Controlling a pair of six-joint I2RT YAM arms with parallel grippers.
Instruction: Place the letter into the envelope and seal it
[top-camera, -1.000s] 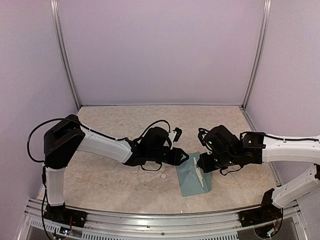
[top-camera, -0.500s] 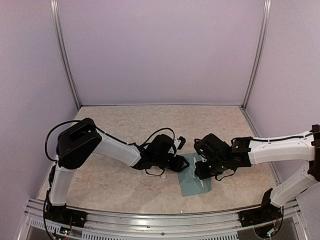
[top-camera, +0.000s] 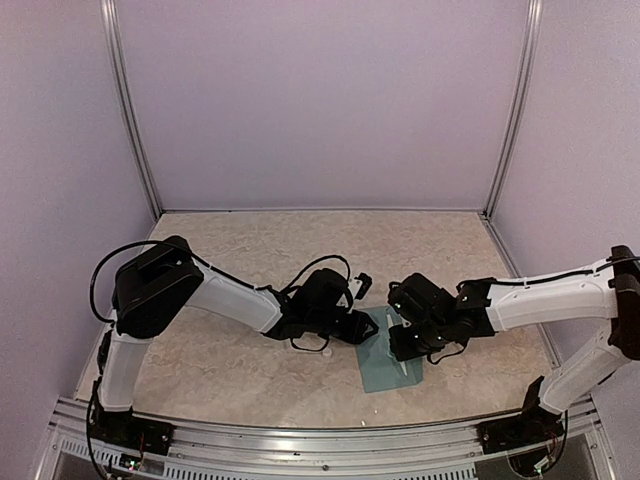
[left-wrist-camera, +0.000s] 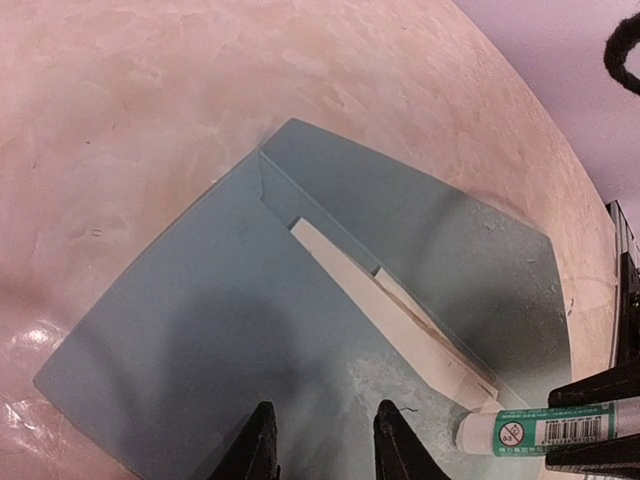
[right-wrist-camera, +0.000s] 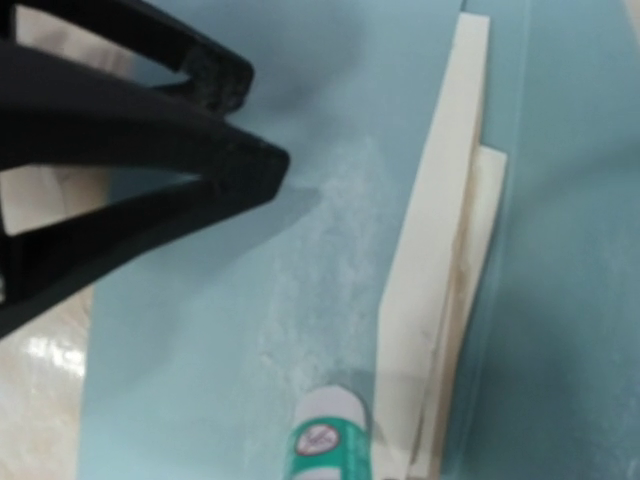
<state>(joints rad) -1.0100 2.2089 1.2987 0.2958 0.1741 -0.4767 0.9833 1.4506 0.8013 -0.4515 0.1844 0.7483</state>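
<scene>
On the desk (left-wrist-camera: 150, 100), the left gripper (left-wrist-camera: 322, 440), jaws narrowly apart and empty, bears on the envelope (left-wrist-camera: 200, 330). The letter (left-wrist-camera: 390, 300) pokes from its mouth. It looks thin, limp and easily creased, so push it in by the exposed edge. The right gripper (left-wrist-camera: 560, 428) clamps a glue stick (left-wrist-camera: 530, 430).

Muted teal envelope (left-wrist-camera: 180, 290) with a whitish cloudy smear, plain pale off-white letter (left-wrist-camera: 385, 310), white-and-green glue stick (left-wrist-camera: 545, 428) with a black barcode, beige marbled table (left-wrist-camera: 130, 90), black left gripper (left-wrist-camera: 325, 445), white-and-black arms (top-camera: 225, 295), pale lilac walls (top-camera: 320, 100)
</scene>
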